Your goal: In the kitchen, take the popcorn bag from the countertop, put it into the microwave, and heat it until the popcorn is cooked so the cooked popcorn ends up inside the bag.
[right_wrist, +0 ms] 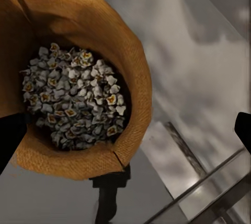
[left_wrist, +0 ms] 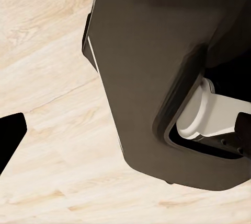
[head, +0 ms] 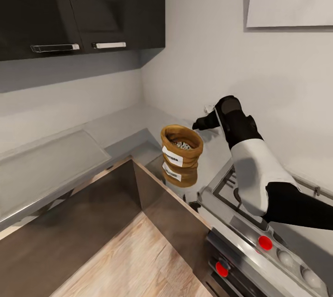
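1. From the head camera I see the popcorn bag point(head: 181, 154) standing upright on the countertop point(head: 115, 126), near the inner corner of the L, close to the front edge where the dark cabinets drop away to the wooden floor point(head: 138, 264).
2. The steel surface is shiny, and the sack has two white labels, one above the other.
3. The gas hob point(head: 240, 195) sits to the right of the bag, with red knobs point(head: 265, 242) along its front panel.
4. My right arm reaches over the hob, and the right gripper point(head: 203, 124) is above the countertop just beside the bag's rolled rim, on the wall side of it; I cannot tell whether it touches the bag.
5. In the right wrist camera the bag's open mouth is seen from above, and the popcorn point(right_wrist: 73, 96) shows as pale kernels with yellowish centres filling the sack.
6. There the two dark fingertips point(right_wrist: 10, 140) sit at opposite edges of the frame, spread wide, with one side of the rim lying between them and nothing gripped.
7. The left wrist camera looks down at the wooden floor past the robot's own dark body point(left_wrist: 157, 78); two dark fingertips poke in at opposite frame edges, and that left gripper is parted wide.
8. Dark wall cupboards point(head: 78, 6) with metal handles hang above the counter's left run.
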### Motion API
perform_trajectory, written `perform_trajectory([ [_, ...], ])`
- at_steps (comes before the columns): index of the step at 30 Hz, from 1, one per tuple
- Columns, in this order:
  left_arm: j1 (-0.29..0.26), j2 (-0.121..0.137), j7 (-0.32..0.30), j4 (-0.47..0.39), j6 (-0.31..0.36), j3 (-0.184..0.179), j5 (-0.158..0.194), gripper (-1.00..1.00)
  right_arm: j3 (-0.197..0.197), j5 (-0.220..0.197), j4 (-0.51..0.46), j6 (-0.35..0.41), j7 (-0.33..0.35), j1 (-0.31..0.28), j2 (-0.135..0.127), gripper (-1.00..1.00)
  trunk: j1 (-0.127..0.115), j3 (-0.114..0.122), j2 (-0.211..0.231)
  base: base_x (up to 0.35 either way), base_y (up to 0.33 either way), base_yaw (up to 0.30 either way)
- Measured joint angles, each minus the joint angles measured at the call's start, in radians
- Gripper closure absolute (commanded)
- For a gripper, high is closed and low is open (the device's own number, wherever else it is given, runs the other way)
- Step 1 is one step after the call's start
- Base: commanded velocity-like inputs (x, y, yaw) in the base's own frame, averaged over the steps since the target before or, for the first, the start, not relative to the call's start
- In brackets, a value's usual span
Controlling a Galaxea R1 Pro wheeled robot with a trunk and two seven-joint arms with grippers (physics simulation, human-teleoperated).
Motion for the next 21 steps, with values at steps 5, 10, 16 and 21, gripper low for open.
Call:
perform_trajectory([
  [5, 0.0, 0.0, 0.0, 0.0, 0.0, -0.001, -0.001, -1.0, -0.002, -0.002, 0.004, 0.0, 0.002, 0.017, -0.011, -1.0, 0.0, 0.0, 0.0, 0.131, 0.0, 0.0],
  [10, 0.0, 0.0, 0.0, 0.0, 0.0, 0.0, 0.001, -1.0, -0.002, -0.007, 0.004, 0.0, 0.002, 0.019, -0.013, -1.0, 0.0, 0.0, 0.0, 0.026, 0.0, 0.0],
  [16, 0.0, 0.0, 0.0, 0.0, 0.0, -0.001, 0.0, -1.0, -0.001, -0.005, 0.004, 0.0, 0.002, 0.033, -0.013, -1.0, 0.0, 0.0, 0.0, 0.259, 0.0, 0.0],
  [21, 0.0, 0.0, 0.0, 0.0, 0.0, -0.001, -0.001, -1.0, -0.002, -0.006, 0.004, 0.0, 0.005, 0.038, -0.014, -1.0, 0.0, 0.0, 0.0, 0.266, 0.0, 0.0],
])
